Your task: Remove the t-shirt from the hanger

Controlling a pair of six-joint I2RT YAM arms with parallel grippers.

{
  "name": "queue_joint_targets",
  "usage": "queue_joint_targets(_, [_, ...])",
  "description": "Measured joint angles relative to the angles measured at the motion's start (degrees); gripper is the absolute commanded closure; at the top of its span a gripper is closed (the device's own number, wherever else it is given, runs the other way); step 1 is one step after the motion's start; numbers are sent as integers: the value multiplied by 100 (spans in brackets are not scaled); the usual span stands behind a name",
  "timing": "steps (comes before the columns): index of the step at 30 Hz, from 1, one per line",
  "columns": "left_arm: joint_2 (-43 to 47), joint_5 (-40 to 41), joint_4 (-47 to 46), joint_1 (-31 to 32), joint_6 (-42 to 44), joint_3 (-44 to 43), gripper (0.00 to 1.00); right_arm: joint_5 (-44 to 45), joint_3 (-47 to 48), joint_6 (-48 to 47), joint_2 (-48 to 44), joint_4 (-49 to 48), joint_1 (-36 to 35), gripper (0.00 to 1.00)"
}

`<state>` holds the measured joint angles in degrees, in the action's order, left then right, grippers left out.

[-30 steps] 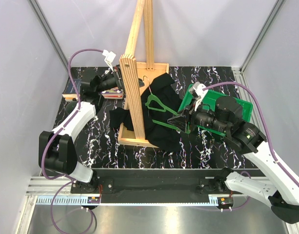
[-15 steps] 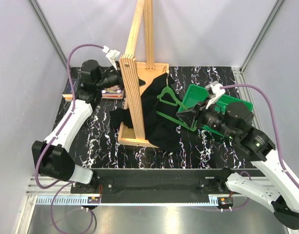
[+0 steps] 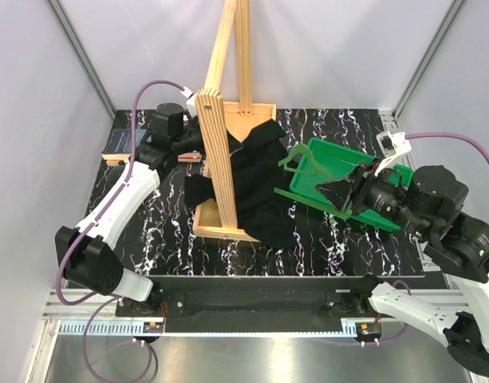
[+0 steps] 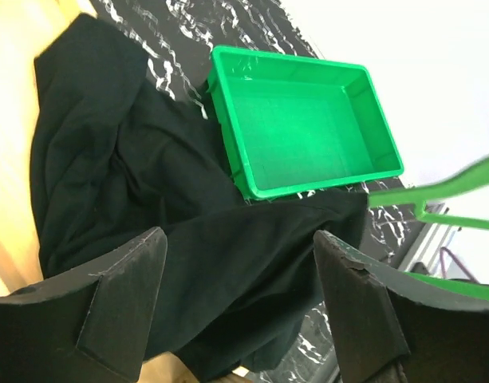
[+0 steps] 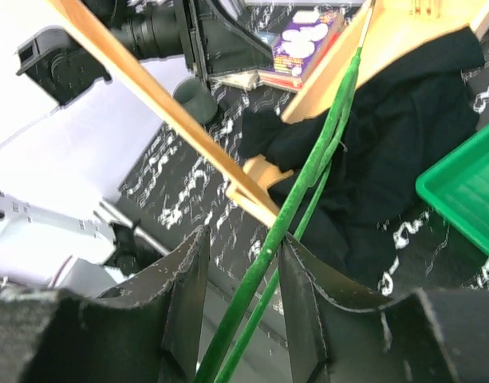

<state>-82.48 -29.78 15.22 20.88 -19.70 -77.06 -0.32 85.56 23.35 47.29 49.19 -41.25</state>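
The black t-shirt (image 3: 256, 191) lies crumpled on the table and over the foot of the wooden stand. It also shows in the left wrist view (image 4: 148, 199) and the right wrist view (image 5: 388, 152). The thin green hanger (image 3: 296, 195) is in the air to the right of the shirt, in front of the tray, and looks clear of the cloth. My right gripper (image 3: 340, 194) is shut on its wires (image 5: 308, 171). My left gripper (image 3: 198, 140) is open and empty behind the stand, above the shirt (image 4: 240, 243). The hanger's tip shows at the right edge of the left wrist view (image 4: 443, 187).
A tall pale wooden stand (image 3: 216, 136) rises at centre left, its base under the shirt. A green tray (image 3: 404, 171) sits at the right, empty in the left wrist view (image 4: 300, 187). Books (image 3: 120, 148) lie at the far left. Metal frame posts stand at the table corners.
My right gripper has pulled the hanger to the right and up, out of the shirt and towards the tray. The shirt still lies by the stand. My left gripper has shifted down, behind the stand.
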Motion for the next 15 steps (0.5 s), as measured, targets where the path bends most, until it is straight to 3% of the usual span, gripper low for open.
queue_joint_targets(8, [457,-31,175,-448,-570,496,20,-170,385,52,-275,1051,0,100])
queue_joint_targets(15, [1123,-437,-247,-494,-907,1423,18,-256,553,111,-640,1012,0,100])
